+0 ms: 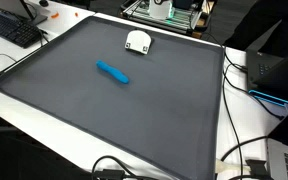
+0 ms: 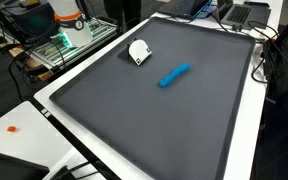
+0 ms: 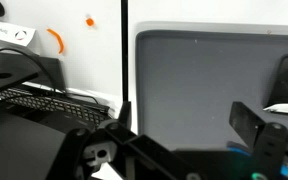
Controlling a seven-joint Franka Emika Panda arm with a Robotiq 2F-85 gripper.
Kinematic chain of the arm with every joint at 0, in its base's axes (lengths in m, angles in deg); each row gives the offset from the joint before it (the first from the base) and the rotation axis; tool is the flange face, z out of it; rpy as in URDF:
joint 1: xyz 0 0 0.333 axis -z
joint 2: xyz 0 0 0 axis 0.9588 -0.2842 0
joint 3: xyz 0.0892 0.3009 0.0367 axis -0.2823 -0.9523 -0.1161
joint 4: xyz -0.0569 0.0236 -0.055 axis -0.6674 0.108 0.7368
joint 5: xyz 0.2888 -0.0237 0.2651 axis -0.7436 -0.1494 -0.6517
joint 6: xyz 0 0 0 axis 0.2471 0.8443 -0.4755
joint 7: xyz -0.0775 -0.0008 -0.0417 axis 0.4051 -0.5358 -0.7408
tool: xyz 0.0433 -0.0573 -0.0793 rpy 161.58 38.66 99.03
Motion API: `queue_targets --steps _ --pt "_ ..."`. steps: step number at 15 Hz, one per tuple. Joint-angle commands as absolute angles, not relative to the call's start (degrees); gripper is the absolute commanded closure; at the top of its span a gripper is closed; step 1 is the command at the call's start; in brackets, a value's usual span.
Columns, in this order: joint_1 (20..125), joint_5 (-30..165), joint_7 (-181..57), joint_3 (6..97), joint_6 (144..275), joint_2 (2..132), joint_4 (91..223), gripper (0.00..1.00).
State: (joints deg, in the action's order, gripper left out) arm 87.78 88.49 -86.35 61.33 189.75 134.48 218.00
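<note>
Wrist view, left to right: the black keyboard [image 3: 44, 100] sits on the white table [image 3: 104, 50], then the grey mat [image 3: 194, 70] fills the right. My gripper [image 3: 184, 115] hangs high over the mat's near-left part, jaws well apart, nothing between them. My arm shows at the top left of the second exterior view.

In both exterior views the blue cylinder [image 1: 112, 73] [image 2: 174, 76] lies flat and slanted near the mat's middle. The white object [image 1: 137, 42] [image 2: 139, 51] is just right of it in an exterior view [image 1: 137, 42], farther back, near the far edge and apart from it.

Step, as I judge: pre-contact. Nothing is touched and I am clear above the mat.

A reach for the blue cylinder calls for moving right over it, turning the wrist so the jaws straddle its short width, and descending with the jaws apart, staying clear of the white object.
</note>
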Motion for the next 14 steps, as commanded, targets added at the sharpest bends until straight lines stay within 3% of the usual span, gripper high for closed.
queue_targets --steps 1,5,14 --pt "87.01 88.97 -85.9 61.85 189.34 134.58 217.81 0.0" --pt "84.75 84.93 -81.56 59.51 188.92 133.62 218.3 0.0" --pt "79.81 65.83 -47.45 43.43 184.26 123.12 217.72 0.0"
